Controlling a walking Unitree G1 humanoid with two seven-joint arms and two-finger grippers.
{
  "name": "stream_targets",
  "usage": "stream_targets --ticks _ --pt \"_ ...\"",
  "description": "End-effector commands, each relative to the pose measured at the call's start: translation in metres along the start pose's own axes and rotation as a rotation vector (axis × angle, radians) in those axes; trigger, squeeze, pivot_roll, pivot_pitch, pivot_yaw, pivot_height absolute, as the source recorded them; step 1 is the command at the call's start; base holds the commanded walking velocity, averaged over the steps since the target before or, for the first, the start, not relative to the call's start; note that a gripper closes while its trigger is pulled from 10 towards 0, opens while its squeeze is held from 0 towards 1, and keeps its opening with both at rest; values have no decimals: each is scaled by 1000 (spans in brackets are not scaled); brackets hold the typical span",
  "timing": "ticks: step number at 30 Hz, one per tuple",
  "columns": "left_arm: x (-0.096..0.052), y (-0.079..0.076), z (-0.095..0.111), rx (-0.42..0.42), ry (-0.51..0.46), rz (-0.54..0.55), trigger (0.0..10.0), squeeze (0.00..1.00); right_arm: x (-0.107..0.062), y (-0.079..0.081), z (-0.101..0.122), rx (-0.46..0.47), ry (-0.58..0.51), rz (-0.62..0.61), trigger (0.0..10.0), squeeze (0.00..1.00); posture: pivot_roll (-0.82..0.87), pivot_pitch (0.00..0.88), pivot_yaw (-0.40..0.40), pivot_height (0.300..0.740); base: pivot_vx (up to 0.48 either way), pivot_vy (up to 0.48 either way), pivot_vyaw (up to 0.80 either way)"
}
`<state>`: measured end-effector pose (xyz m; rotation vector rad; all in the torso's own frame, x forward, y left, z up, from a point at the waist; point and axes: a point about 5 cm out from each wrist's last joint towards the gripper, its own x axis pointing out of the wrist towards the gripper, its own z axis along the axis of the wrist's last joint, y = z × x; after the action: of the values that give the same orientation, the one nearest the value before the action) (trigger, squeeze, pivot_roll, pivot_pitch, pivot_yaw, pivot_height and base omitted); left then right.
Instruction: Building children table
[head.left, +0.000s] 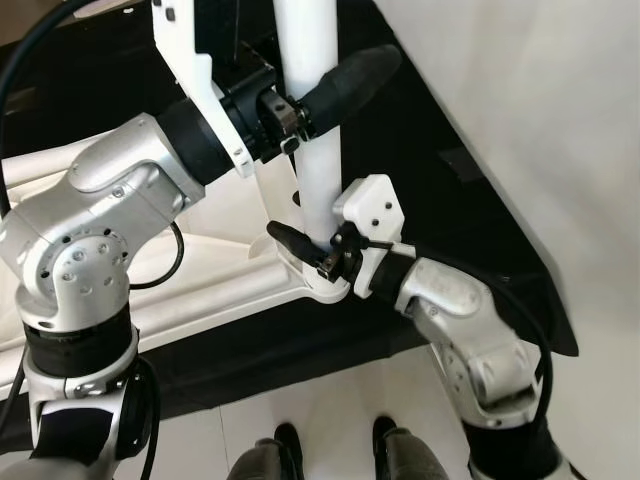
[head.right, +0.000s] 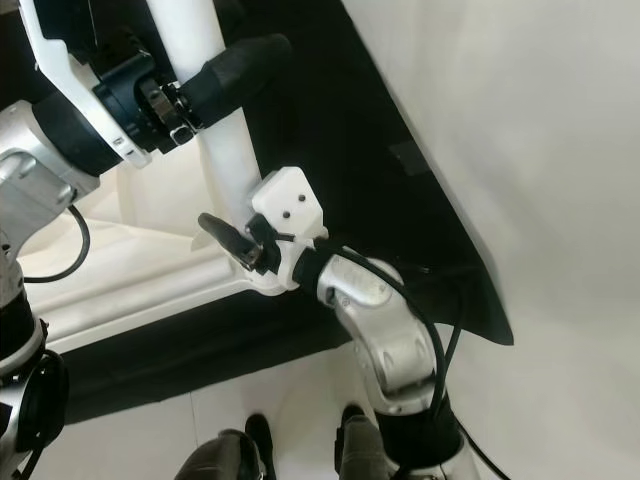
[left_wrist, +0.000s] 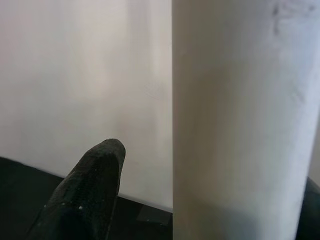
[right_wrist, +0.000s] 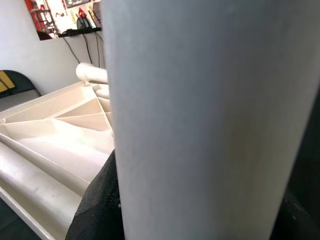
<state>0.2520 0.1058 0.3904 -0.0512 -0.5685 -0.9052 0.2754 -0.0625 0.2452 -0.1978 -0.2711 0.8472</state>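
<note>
At the corner of the upturned white tabletop (head.left: 200, 290), I am holding the white table leg (head.left: 315, 120) upright with both arms. My left gripper (head.left: 330, 90) is closing round it high up; my right gripper (head.left: 305, 250) is clamping it just above the socket, nearer the joint. Its long axis is running vertically, so I judge seating calls for a straight downward push.

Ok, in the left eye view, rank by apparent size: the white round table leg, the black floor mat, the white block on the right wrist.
1. Black floor mat
2. White round table leg
3. White block on the right wrist
</note>
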Motion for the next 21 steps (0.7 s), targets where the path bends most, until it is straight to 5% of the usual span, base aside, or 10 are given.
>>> stream_targets --ticks 1,8,12,21 --pt "-23 40 1 45 -3 320 10000 0 -14 -3 -33 46 113 -63 0 0 28 385 109 740 0 0 0" --pt "-43 43 0 56 27 402 10000 0 -17 -2 -30 -34 110 -131 0 0 28 385 113 740 0 0 0" --pt "-66 56 3 79 21 549 10000 0 -17 6 -32 -136 114 -71 0 0 31 384 115 740 0 0 0" --pt "-95 68 17 71 -48 707 10000 0 -14 -25 -33 5 76 -201 0 0 43 378 112 740 0 0 0"
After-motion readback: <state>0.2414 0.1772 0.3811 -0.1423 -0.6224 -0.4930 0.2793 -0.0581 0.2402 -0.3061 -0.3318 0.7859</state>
